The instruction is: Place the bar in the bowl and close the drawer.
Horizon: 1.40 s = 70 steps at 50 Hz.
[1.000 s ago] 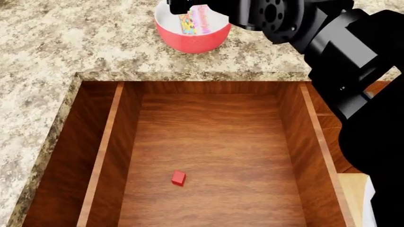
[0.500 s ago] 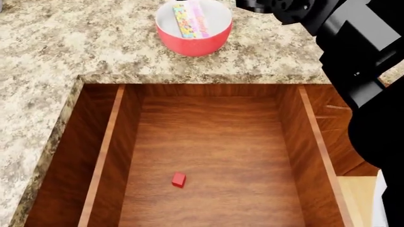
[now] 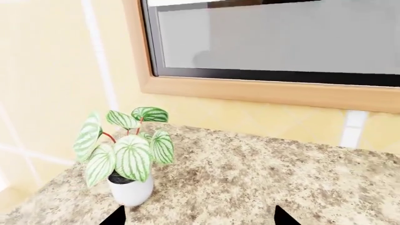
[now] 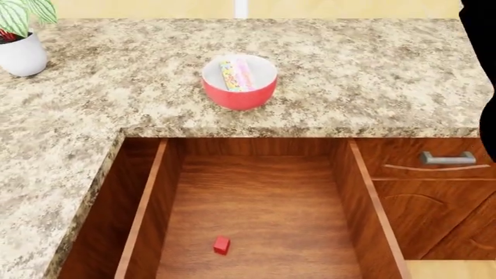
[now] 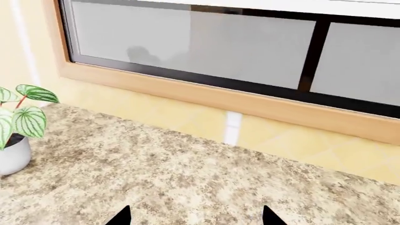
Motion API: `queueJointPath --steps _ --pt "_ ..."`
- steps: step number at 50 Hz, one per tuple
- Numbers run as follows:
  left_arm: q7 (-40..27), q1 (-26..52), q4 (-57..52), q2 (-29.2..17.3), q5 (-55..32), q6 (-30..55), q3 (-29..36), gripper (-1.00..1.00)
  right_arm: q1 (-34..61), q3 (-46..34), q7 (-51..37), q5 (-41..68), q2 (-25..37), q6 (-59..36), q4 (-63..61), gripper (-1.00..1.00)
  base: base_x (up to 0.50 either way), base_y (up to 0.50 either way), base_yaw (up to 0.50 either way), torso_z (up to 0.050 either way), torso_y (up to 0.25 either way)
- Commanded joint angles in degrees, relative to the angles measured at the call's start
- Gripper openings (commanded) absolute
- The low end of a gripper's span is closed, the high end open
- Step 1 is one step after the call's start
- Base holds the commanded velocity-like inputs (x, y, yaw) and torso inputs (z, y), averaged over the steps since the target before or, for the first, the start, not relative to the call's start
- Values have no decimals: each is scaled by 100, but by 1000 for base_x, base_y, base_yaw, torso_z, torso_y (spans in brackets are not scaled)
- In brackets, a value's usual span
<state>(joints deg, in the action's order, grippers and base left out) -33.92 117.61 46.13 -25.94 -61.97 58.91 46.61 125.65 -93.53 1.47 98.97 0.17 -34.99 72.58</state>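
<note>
Lying in the bowl (image 4: 239, 90), the bar (image 4: 236, 74) is free; both pincers spread, empty-tipped.

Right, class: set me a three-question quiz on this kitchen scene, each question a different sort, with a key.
1. True or false: the bar lies inside the bowl.
2. Where is the red cube? A) on the counter B) on the drawer floor C) in the bowl
3. Fill in: the potted plant stands on the ____.

Key: 1 true; 2 B; 3 counter.
</note>
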Motion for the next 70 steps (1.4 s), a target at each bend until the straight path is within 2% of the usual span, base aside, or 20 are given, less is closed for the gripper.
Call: queueJointPath --steps 1,5,11,14,27,70 --pt "-722 -144 -1178 -492 -859 897 -533 100 563 55 -470 133 636 -671 -698 100 0 0 0 0 250" --pt "-1216 -270 -1761 -740 -1436 1321 -880 100 607 478 -1689 610 1723 -779 -2586 100 0 0 0 0 250" --pt "-1761 -404 -2213 -933 -2011 1666 -1196 100 570 765 -2597 936 2559 -803 -3984 100 0 0 0 0 250" --pt "-1875 -433 -2252 -944 -2121 1715 -1246 100 551 841 -2822 997 2781 -799 -4315 100 0 0 0 0 250" --pt "-1970 -364 -2180 -828 -2220 1720 -1266 100 544 956 -3064 1024 2955 -959 -4364 100 -6 -21 0 0 238" --pt "-2355 -303 -2198 -674 -2642 1773 -1359 100 404 1261 -3186 847 3221 -1232 -4667 100 -153 -500 0 0 0"
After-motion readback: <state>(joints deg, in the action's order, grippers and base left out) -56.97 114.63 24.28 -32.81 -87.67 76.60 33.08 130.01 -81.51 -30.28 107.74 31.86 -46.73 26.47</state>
